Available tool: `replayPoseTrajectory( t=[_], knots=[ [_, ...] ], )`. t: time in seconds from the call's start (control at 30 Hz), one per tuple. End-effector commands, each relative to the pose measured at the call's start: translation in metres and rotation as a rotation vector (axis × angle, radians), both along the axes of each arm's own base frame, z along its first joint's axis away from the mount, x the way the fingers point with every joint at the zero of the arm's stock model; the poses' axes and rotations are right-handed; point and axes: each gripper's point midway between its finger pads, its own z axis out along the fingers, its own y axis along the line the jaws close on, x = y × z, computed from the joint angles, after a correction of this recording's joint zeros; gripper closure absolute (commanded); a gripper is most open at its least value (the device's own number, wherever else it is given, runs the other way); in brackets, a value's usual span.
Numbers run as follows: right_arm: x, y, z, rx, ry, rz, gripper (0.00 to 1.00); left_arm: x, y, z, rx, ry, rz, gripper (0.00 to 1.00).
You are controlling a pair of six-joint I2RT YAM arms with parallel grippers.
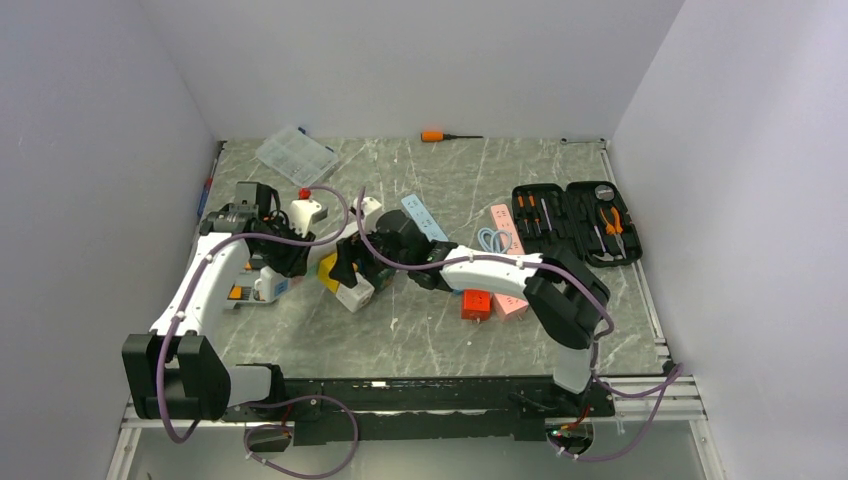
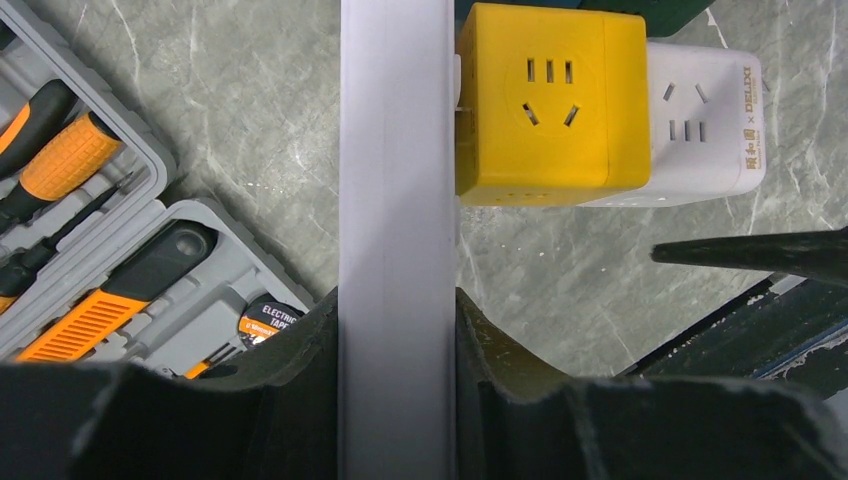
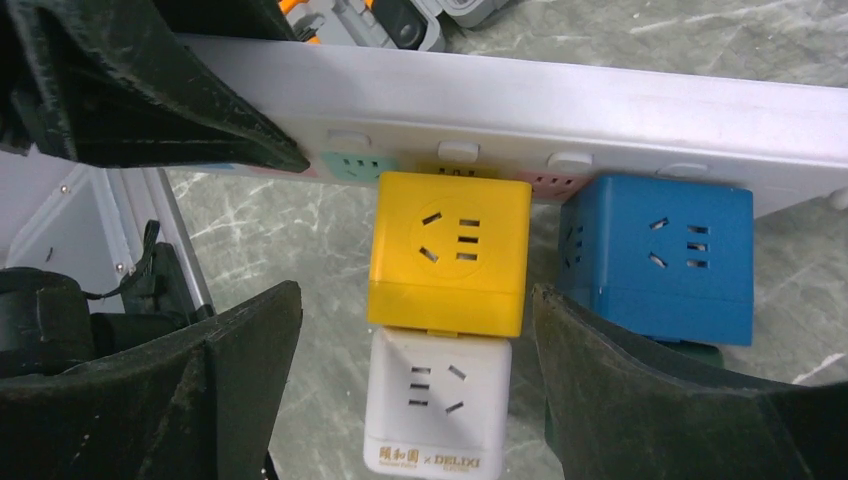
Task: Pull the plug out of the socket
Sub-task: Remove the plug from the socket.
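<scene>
White arm links (image 1: pixel 200 290), black joints (image 1: pixel 575 300), purple cables (image 1: pixel 345 212)

Bright, even light with soft shadows, sharp focus

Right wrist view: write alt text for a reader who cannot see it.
The right fingers stand open on either side of a yellow cube adapter seated against a white power strip, with a white cube stacked on its near end. A blue cube sits against the strip beside it.
</scene>
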Motion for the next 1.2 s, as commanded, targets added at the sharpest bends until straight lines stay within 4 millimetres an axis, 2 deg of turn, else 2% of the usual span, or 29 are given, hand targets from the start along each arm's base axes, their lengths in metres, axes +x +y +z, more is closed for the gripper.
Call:
replayPoseTrajectory(
  t=[0.0, 0.2, 0.37, 0.47, 0.67, 0.77, 0.83, 0.93, 1.0, 1.1, 1.17],
  knots=[
    [0.008, 0.019, 0.017, 0.092, -0.008, 0.039, 0.13, 0.025, -0.019, 0.050, -0.101, -0.171, -0.032, 1.00],
    [0.016, 0.025, 0.003, 0.074, 0.001, 0.036, 0.06, 0.030, -0.022, 0.054, -0.122, -0.164, -0.022, 1.00],
    [0.027, 0.027, 0.006, 0.093, -0.006, 0.022, 0.07, 0.030, -0.025, 0.057, -0.138, -0.161, -0.023, 1.00],
    [0.031, 0.034, 0.005, 0.086, -0.001, 0.026, 0.14, 0.030, -0.026, 0.057, -0.142, -0.159, -0.026, 1.00],
    [0.031, 0.045, -0.008, 0.058, 0.047, 0.052, 0.40, 0.032, -0.027, 0.052, -0.133, -0.156, -0.023, 1.00],
    [0.029, 0.042, -0.015, 0.038, 0.060, 0.057, 0.47, 0.036, -0.024, 0.049, -0.114, -0.164, -0.015, 1.00],
    [0.027, 0.040, -0.018, 0.030, 0.061, 0.058, 0.48, 0.039, -0.022, 0.046, -0.102, -0.168, -0.009, 1.00],
    [0.023, 0.037, -0.024, 0.009, 0.076, 0.060, 0.45, 0.043, -0.020, 0.042, -0.090, -0.169, 0.000, 1.00],
    [0.020, 0.036, -0.029, -0.009, 0.085, 0.057, 0.38, 0.045, -0.019, 0.041, -0.085, -0.169, 0.006, 1.00],
    [0.013, 0.037, -0.037, -0.028, 0.089, 0.061, 0.22, 0.046, -0.019, 0.040, -0.085, -0.168, 0.009, 1.00],
    [0.011, 0.038, -0.038, -0.030, 0.084, 0.062, 0.17, 0.047, -0.020, 0.041, -0.085, -0.173, 0.008, 1.00]
  ],
)
